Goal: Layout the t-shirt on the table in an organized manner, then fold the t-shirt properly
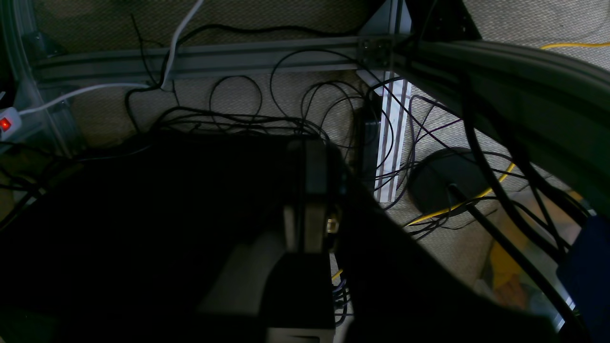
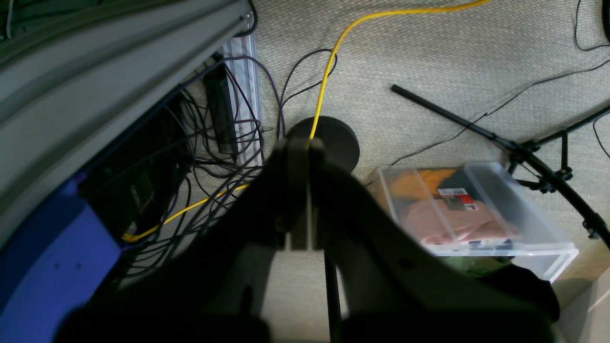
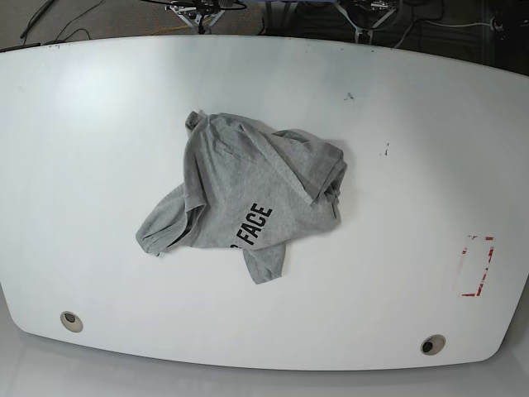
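The heather-grey t-shirt (image 3: 248, 194) lies crumpled near the middle of the white table (image 3: 99, 124), with the black word "FACE" showing on its lower part and one sleeve sticking out at the lower left. Both grippers show at the top edge of the base view. Both wrist cameras look down at the carpeted floor beside the table. In the left wrist view the left gripper (image 1: 310, 147) is a dark shape with its fingers pressed together and nothing between them. In the right wrist view the right gripper (image 2: 301, 145) is likewise shut and holds nothing.
On the table are two round holes (image 3: 71, 320) (image 3: 431, 344) near the front edge and a red rectangular mark (image 3: 478, 265) at the right. On the floor lie tangled cables (image 1: 267, 119), a yellow cable (image 2: 329, 62), a round black base (image 2: 333, 140), a clear plastic box (image 2: 467, 209) and stand legs (image 2: 524, 147).
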